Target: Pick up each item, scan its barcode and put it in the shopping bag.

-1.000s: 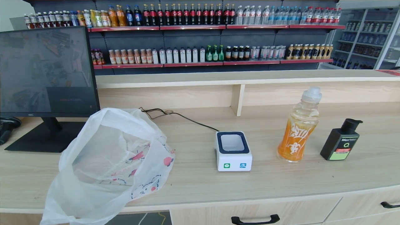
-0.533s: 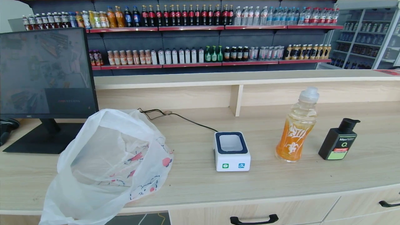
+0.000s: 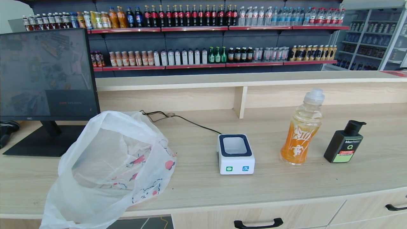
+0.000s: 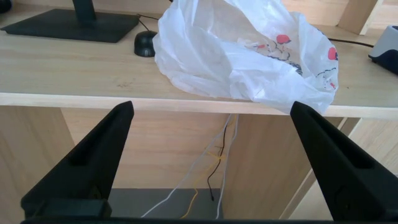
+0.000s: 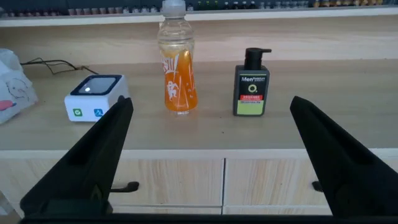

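Retail shelving (image 3: 190, 31) stocked with rows of drink bottles lines the back wall, behind a light wooden desk (image 3: 286, 184) with a raised rear ledge.

Items on the desk, from the robot's left to its right:
- Monitor (image 3: 47, 73) on a black stand, at the rear left.
- Shopping bag (image 3: 108, 165), white translucent plastic with red and dark print. It sits at the front left with its mouth open upward and its lower part hanging over the desk's front edge.
- Scanner (image 3: 236, 154), a white box with a dark-rimmed window on top. It stands mid-desk, apart from the bag, and a black cable (image 3: 187, 120) runs from behind it toward the rear.
- Orange drink bottle (image 3: 302, 130), upright with a pale cap, near the scanner and not touching it.
- Black pump bottle (image 3: 345, 143) with a green label, upright, just beside the orange bottle and clear of it.

Left hand (image 4: 211, 109): fingers spread wide and holding nothing, short of the desk's front edge and facing the bag.

Right hand (image 5: 211, 102): fingers spread wide and holding nothing, short of the desk front and facing the two bottles.

Black drawer handles (image 3: 258, 224) are fitted along the desk front.
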Motion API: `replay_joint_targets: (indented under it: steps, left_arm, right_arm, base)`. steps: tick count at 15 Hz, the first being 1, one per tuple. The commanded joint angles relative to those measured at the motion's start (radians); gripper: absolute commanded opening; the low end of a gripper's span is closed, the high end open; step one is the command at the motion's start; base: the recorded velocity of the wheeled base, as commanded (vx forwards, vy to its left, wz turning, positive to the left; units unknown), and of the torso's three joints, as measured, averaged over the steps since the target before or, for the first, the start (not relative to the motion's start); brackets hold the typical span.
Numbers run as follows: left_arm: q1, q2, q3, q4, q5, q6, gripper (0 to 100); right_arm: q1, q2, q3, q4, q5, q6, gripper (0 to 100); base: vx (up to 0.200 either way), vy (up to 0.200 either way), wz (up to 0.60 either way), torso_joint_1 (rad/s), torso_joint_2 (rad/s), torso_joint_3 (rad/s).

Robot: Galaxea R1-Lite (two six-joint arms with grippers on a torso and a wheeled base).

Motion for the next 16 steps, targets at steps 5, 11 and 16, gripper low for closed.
replay_joint_targets:
  steps: [5, 11, 16]
  left_arm:
    - [0.0, 0.0, 0.0, 0.0, 0.0, 0.0, 100]
    - [0.0, 0.0, 0.0, 0.0, 0.0, 0.0, 100]
    - [0.0, 0.0, 0.0, 0.0, 0.0, 0.0, 100]
  right_arm:
    - [0.009, 0.838, -0.023, -0.999, 0.003, -0.068, 100]
    - [0.065, 1.203, -0.009, -1.407, 0.002, -0.088, 100]
    - [0.17, 1.244, 0.109, -1.407, 0.002, -0.063, 100]
  base:
    - [0.0, 0.0, 0.0, 0.0, 0.0, 0.0]
    - [0.0, 0.0, 0.0, 0.0, 0.0, 0.0]
    - [0.0, 0.0, 0.0, 0.0, 0.0, 0.0]
